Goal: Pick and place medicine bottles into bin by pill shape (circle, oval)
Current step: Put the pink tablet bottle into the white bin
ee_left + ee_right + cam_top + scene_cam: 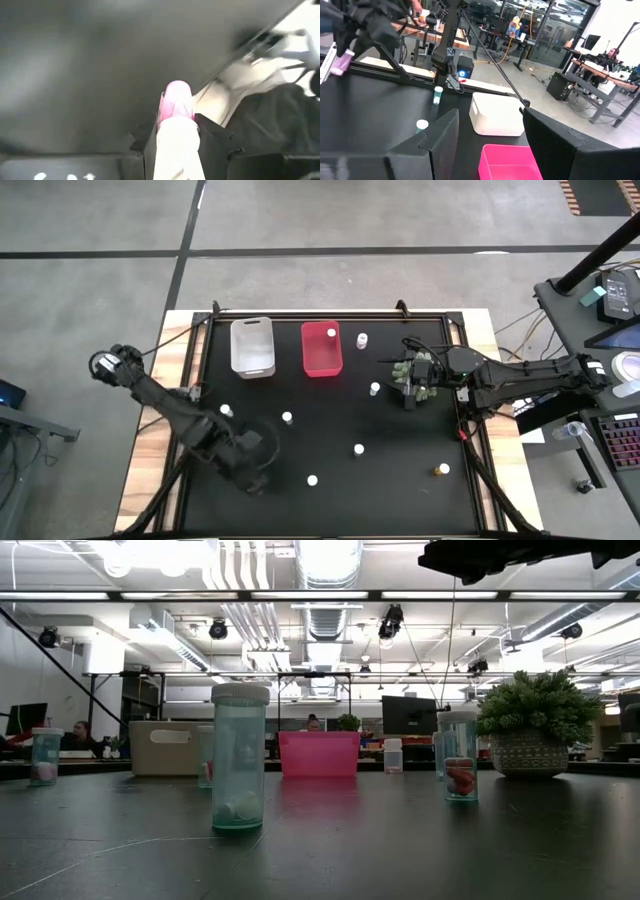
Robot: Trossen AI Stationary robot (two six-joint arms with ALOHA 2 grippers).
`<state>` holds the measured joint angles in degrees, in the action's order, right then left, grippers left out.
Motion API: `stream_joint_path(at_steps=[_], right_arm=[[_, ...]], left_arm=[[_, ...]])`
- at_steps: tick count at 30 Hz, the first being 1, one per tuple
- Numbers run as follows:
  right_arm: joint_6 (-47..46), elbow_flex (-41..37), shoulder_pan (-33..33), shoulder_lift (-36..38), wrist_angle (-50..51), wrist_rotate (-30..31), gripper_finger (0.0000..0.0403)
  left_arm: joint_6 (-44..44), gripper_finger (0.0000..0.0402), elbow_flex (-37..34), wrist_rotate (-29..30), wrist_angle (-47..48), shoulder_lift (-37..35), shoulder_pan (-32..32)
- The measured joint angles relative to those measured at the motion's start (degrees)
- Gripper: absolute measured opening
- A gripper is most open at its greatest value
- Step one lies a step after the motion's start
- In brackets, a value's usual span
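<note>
My left gripper (255,470) is near the table's front left and is shut on a small medicine bottle (176,125) with a pink end; it also shows in the right wrist view (340,62). My right gripper (490,112) is open and empty, above the green plant ball (415,380) at the right. Several white-capped bottles stand upright on the black table, among them two (287,417) (358,449), and an amber one (442,469). The whitish bin (252,346) and the red bin (321,348) stand at the far side. A white cap (331,332) shows inside the red bin. My left gripper pinches the bottle's whitish body (177,142) between its two fingers (215,142). The bottle lies along the fingers, and its pink end (176,97) sticks out past their tips. In the right wrist view it is lifted clear of the table and tilted.
In the low view a bottle with white round pills (240,760) stands nearest, and one with red pills (460,770) stands to its right. The potted plant (535,730) stands beyond them. The table has a raised black frame along its edges (330,315).
</note>
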<state>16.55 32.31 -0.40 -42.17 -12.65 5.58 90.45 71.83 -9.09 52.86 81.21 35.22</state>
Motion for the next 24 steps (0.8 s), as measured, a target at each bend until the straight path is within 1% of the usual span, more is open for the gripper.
stream_joint_path(at_steps=[3, 8, 13, 18, 24], right_arm=[[-0.84, 0.01, 0.0, 0.0, 0.49, 0.0, 0.0215], [-2.19, -0.01, 0.0, 0.0, 1.49, 0.0, 0.0215], [-4.24, -0.03, 0.0, 0.07, 3.33, 0.0, 0.0215], [-5.59, -0.14, 0.0, -0.11, 3.4, 0.0, 0.0215], [-6.58, -0.99, 0.0, -0.31, 3.5, 0.01, 0.0215]], left_arm=[[-11.49, 0.0091, 3.03, 2.42, 0.04, 0.0, -5.18], [-29.43, 0.0091, 6.65, 2.06, 2.67, 0.0, -14.72], [-45.39, 0.0091, 11.04, 2.7, 14.67, 0.0, -25.8], [-59.86, 0.0091, 13.62, 7.04, 24.11, -0.02, -38.19], [-74.74, 0.0091, 12.63, 8.32, 24.44, 0.72, -55.75]])
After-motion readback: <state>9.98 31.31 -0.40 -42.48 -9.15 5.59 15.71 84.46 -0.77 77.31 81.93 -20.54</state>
